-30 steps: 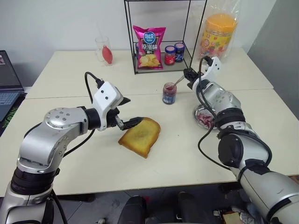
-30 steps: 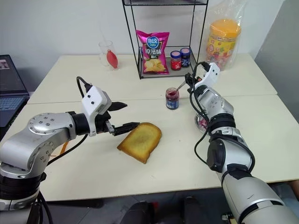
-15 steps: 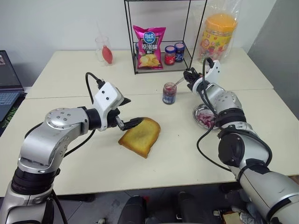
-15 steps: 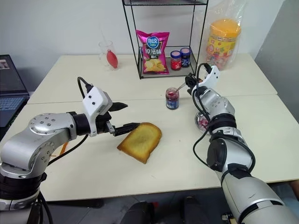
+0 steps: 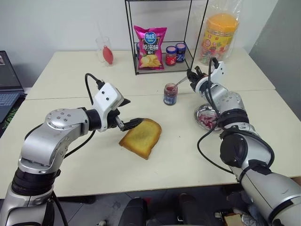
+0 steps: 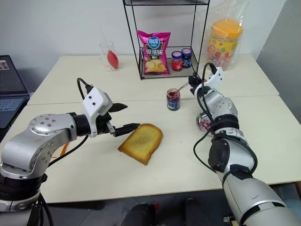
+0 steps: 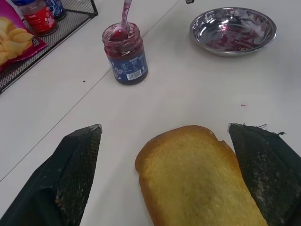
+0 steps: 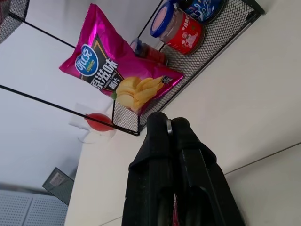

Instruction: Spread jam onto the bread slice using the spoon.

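While its little bowl sits down in the dark jam (image 7: 117, 34) of the open blue-labelled jar (image 5: 170, 94), the spoon (image 5: 181, 81) slants up and to the right, its handle end pinched between the closed fingers of the right gripper (image 5: 191, 76). Right of the jar and nearer, a smeared metal bowl (image 5: 207, 117) stands. To the left and nearer lies the bread slice (image 5: 140, 137), flat and bare on the table (image 5: 178, 155). At its left corner the left gripper (image 5: 126, 112) stands spread wide, both fingers in the air above the table.
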`<state>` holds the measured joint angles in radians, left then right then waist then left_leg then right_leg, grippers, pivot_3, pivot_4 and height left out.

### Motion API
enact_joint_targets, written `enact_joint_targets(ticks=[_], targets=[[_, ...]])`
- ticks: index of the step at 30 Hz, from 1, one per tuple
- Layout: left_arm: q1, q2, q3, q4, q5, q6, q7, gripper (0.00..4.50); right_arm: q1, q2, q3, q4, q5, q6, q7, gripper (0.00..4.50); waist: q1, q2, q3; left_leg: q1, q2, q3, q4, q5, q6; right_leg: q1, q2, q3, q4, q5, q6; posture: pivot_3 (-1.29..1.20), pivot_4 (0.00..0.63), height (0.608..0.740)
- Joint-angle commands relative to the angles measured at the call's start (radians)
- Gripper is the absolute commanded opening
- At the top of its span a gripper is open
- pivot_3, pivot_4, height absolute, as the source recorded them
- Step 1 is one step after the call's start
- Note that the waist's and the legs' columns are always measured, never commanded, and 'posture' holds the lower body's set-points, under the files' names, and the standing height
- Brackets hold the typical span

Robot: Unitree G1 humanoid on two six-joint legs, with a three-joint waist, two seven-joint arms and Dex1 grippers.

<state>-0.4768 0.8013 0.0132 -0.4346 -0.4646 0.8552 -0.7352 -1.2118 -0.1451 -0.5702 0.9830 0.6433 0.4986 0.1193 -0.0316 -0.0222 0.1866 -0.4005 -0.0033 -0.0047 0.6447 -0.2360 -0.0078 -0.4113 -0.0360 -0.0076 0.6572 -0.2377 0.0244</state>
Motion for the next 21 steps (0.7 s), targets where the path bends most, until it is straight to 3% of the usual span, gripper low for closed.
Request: enact_joint_targets(ticks=[1, 21], targets=[[-0.019, 0.002, 0.004, -0.011, 0.008, -0.026, -0.003, 4.50, -0.047, -0.012, -0.012, -0.041, 0.024, -0.010, -0.002, 0.03, 0.000, 0.000, 0.000, 0.000, 0.000, 0.000, 0.000, 0.000, 0.000, 0.000, 0.000, 0.000, 0.000, 0.000, 0.000, 0.00, 0.150, 0.740], [-0.034, -0.038, 0.029, 0.010, -0.019, -0.019, 0.023, 4.50, 0.002, -0.028, -0.051, -0.174, 0.111, 0.088, -0.043, 0.03, 0.001, 0.000, 0.000, 0.000, 0.000, 0.000, 0.000, 0.000, 0.000, 0.000, 0.000, 0.000, 0.000, 0.000, 0.000, 0.00, 0.150, 0.740]])
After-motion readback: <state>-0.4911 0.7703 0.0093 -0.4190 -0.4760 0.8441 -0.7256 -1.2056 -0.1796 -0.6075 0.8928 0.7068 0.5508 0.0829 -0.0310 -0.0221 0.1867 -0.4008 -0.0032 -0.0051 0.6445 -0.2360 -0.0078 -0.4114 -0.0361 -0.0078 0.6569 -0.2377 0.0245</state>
